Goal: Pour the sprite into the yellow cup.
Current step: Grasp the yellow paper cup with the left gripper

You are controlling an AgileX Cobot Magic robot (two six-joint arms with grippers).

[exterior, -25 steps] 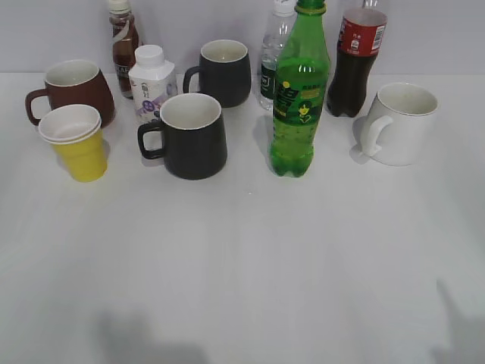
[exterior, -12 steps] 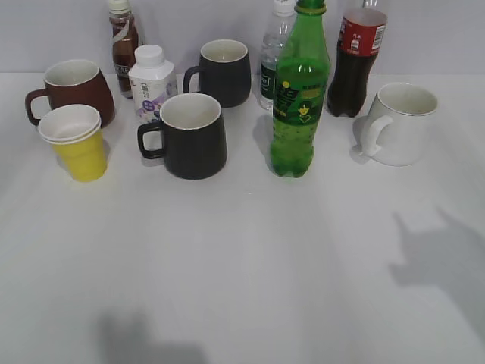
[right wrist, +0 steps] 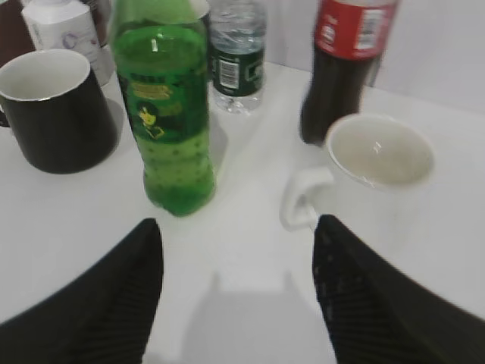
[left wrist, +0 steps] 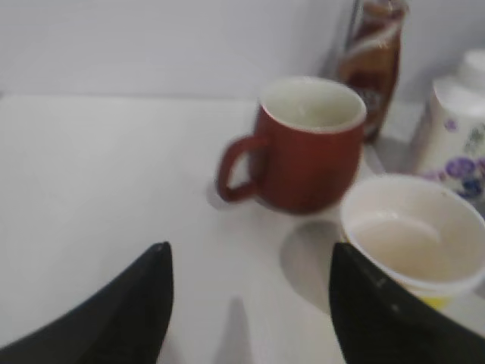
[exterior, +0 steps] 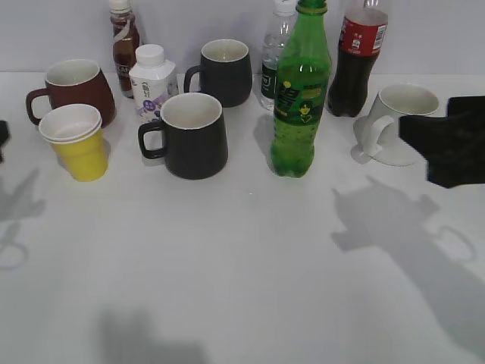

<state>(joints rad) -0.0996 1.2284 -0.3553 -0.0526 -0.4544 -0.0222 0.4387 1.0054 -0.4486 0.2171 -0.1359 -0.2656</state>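
Observation:
The sprite (exterior: 300,95), a tall green bottle with a green label, stands upright at the middle back of the table; it also shows in the right wrist view (right wrist: 163,114). The yellow cup (exterior: 77,144), with a white rim, stands at the left in front of a brown mug (exterior: 74,87); it also shows in the left wrist view (left wrist: 409,239). My right gripper (exterior: 443,148) (right wrist: 237,254) is open and empty, to the right of the sprite near a white mug (exterior: 398,121). My left gripper (left wrist: 250,265) is open and empty, left of the yellow cup; only its tip shows at the exterior view's left edge.
Two black mugs (exterior: 191,136) (exterior: 225,72) stand between cup and sprite. A white milk bottle (exterior: 150,80), a brown drink bottle (exterior: 123,42), a clear water bottle (exterior: 274,57) and a dark cola bottle (exterior: 358,57) stand along the back.
My right gripper has come into the exterior view from the right, next to the white mug. My left gripper's tip and shadow have appeared at the left edge. The objects have not moved.

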